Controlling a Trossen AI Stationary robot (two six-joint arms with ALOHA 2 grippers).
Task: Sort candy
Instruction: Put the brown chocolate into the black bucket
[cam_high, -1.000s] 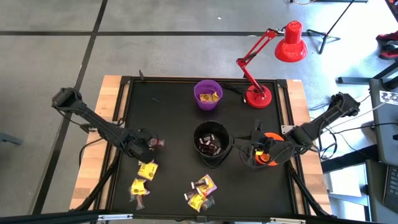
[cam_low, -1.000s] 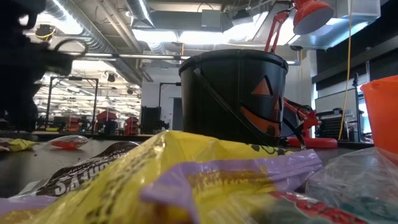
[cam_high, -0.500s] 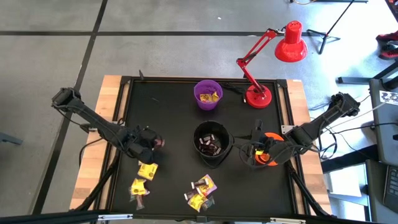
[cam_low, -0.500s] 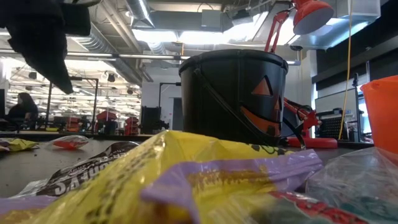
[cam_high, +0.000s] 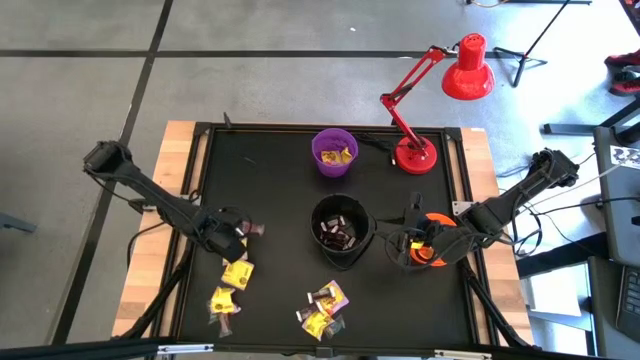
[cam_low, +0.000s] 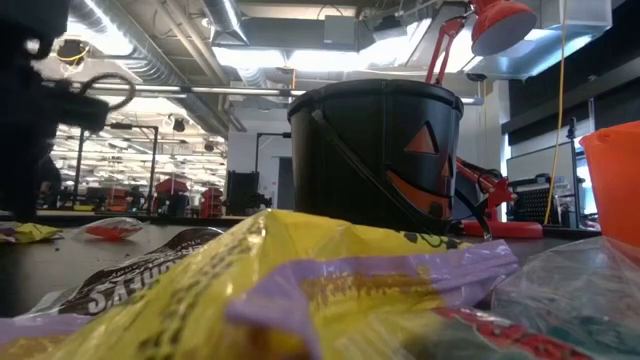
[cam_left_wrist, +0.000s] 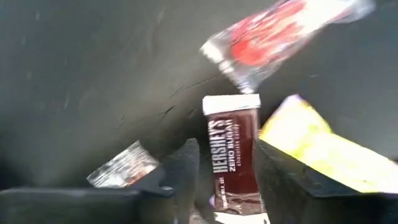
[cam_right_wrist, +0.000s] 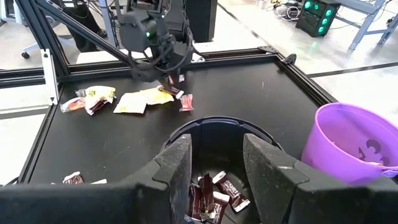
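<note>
Candy (cam_high: 323, 308) lies partly sorted: brown pieces fill the black bowl (cam_high: 341, 232), yellow the purple bowl (cam_high: 334, 152), several remain on the surface (cam_high: 270, 170), left gripper (cam_left_wrist: 227, 168) fingers apart around a brown bar (cam_left_wrist: 231, 155), right gripper (cam_right_wrist: 216, 163) fingers apart, empty.

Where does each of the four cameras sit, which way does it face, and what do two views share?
High: overhead, straight down; both arms, black bowl.
Low: table height, level across; candy up close, no gripper clear.
Left wrist: on the left arm; left gripper astride a brown bar.
Right wrist: on the right arm, right gripper open over the black bowl.
Shared: purple bowl, also high.
</note>
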